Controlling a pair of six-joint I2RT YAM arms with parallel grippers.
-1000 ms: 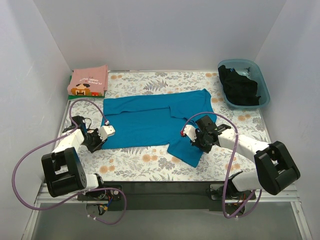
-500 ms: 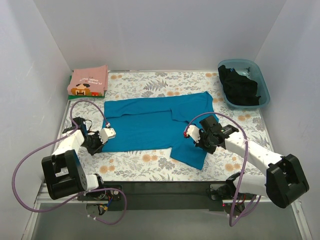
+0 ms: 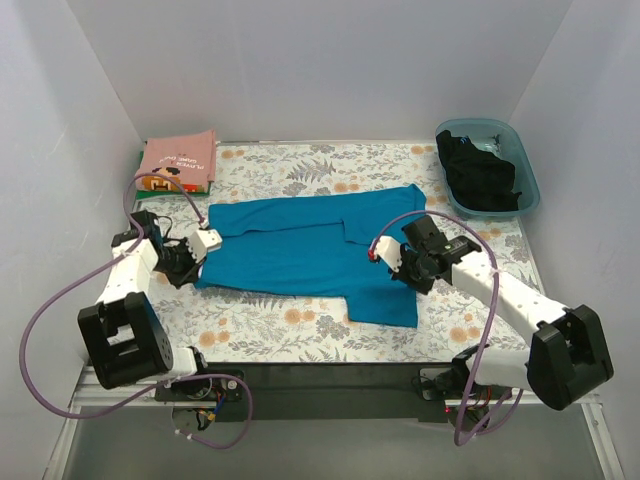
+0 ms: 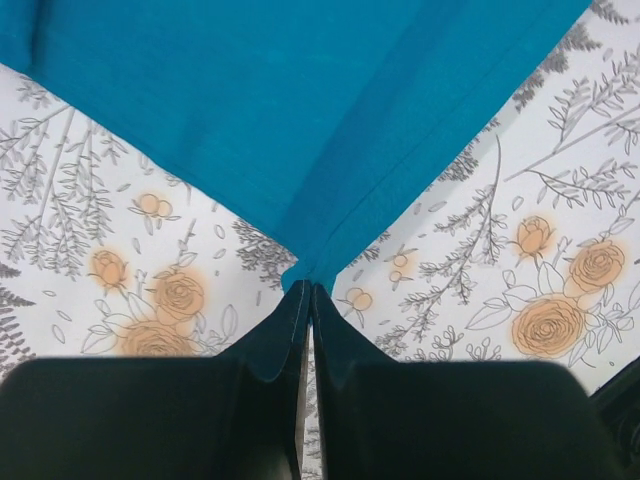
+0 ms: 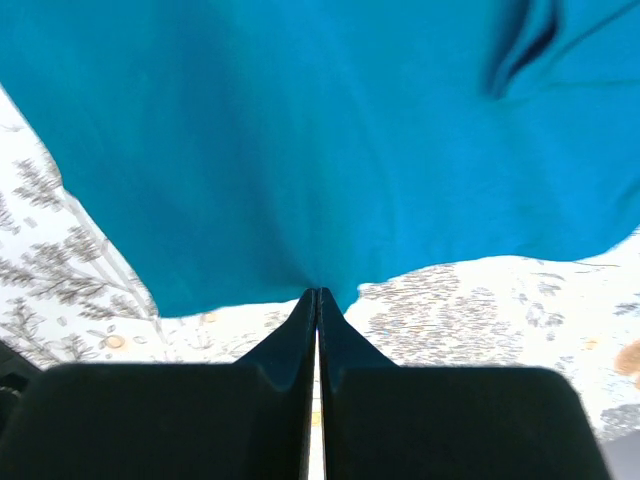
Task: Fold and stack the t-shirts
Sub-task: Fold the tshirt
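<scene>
A teal-blue t-shirt (image 3: 300, 245) lies spread across the middle of the floral table cover. My left gripper (image 3: 203, 250) is shut on the shirt's left corner (image 4: 305, 272), which rises to a pinched point between the fingers. My right gripper (image 3: 393, 258) is shut on the shirt's right edge (image 5: 318, 285), with the cloth lifted and pulled taut from it. A folded pink t-shirt (image 3: 177, 162) with a pixel-art print rests on a green one (image 3: 140, 186) at the back left corner. A black t-shirt (image 3: 480, 170) fills the blue tub.
The translucent blue tub (image 3: 527, 170) stands at the back right. White walls close in the table on three sides. Purple cables loop from both arms over the near part of the table cover (image 3: 280, 325).
The left gripper closed on the shirt's left corner and moved up and slightly back. The right gripper carried its edge rightward and back. The shirt stretched wider and flatter.
</scene>
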